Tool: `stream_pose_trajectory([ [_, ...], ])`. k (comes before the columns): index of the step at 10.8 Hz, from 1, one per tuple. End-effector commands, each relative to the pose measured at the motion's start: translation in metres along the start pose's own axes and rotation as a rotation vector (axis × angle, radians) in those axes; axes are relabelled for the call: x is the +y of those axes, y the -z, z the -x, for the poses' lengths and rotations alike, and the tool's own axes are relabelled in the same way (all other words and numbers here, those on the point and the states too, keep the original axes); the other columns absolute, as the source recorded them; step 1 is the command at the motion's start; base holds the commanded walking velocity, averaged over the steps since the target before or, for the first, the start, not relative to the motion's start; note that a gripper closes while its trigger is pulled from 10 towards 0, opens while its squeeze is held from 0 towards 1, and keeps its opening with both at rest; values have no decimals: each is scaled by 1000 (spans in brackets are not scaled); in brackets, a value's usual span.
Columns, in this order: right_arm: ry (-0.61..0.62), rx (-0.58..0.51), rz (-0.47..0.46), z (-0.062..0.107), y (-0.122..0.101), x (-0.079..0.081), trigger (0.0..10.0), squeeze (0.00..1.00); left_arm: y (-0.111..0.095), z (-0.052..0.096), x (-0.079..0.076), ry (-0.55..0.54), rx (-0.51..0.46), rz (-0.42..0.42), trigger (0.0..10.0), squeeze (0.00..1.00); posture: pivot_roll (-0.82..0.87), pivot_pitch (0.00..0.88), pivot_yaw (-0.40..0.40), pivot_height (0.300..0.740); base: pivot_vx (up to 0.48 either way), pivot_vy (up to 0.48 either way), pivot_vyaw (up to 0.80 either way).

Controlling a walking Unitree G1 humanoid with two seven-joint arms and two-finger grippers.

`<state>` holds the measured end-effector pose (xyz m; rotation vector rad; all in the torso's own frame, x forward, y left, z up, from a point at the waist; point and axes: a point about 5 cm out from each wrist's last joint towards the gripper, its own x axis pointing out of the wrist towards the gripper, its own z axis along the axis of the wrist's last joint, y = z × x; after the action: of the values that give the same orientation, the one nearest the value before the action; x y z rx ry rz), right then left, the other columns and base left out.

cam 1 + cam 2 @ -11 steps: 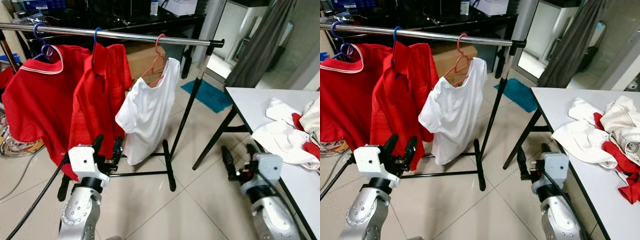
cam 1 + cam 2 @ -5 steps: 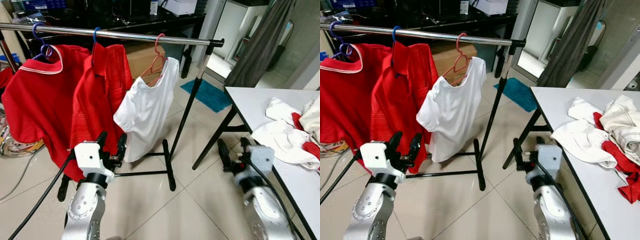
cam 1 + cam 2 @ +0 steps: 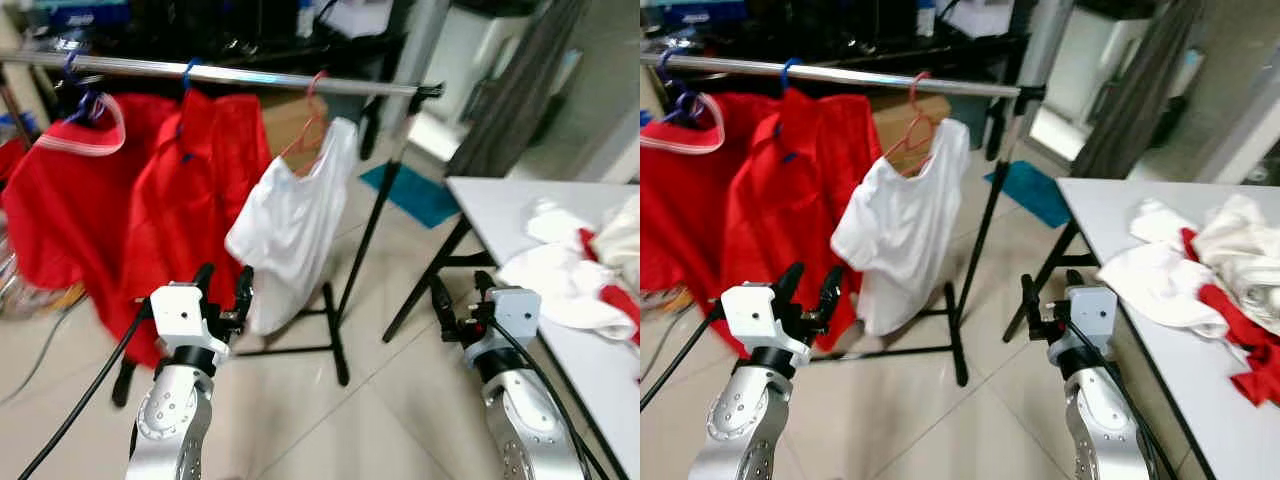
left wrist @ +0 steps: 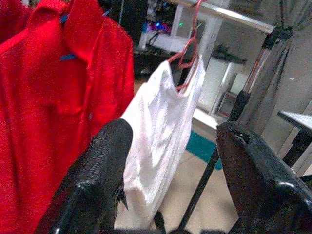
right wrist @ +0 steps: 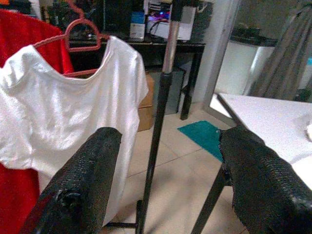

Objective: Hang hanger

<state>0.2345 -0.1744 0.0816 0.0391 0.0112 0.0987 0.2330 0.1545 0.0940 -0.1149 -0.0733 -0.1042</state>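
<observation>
Left to right. Two red garments (image 3: pixel 150 200) hang on blue hangers at the left of the clothes rail (image 3: pixel 250 74). Beside them the white T-shirt (image 3: pixel 295 225) hangs on the pink hanger (image 3: pixel 312 120), whose hook sits over the rail near the right upright (image 3: pixel 375 235). The shirt sits skewed, drooping to one side.

Left end effector (image 3: pixel 222 295): fingers apart, empty, low in front of the red garments, just short of the shirt's hem. Right end effector (image 3: pixel 458 300): fingers apart, empty, low beside the table (image 3: pixel 500 200), where a pile of white and red clothes (image 3: pixel 580 265) lies.

Assessment: the hanging appears done, with both arms free of the garment.

Risks:
- The lopsided shirt could slide off the hanger, the uneven weight pulling it down.
- The hook lies close to the rail's end; a knock to the upright could shake it loose.
- The left fingers are near the fabric and could snag it when moving.
- Head views are blurred, so distances are uncertain.
</observation>
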Motion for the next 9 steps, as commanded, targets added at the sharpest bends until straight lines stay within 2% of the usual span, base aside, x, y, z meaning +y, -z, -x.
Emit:
stream_pose_trajectory([
  [1, 9, -17, 12, -2, -3, -5, 10000, 0, 1, -1, -4, 5, -1, 1, 10000, 0, 44, 0, -101, 740, 458, 0, 0],
  [9, -13, -10, 15, -5, 1, -3, 10000, 0, 1, 0, -5, 0, -15, -5, 10000, 0, 56, 0, -104, 740, 461, 0, 0],
])
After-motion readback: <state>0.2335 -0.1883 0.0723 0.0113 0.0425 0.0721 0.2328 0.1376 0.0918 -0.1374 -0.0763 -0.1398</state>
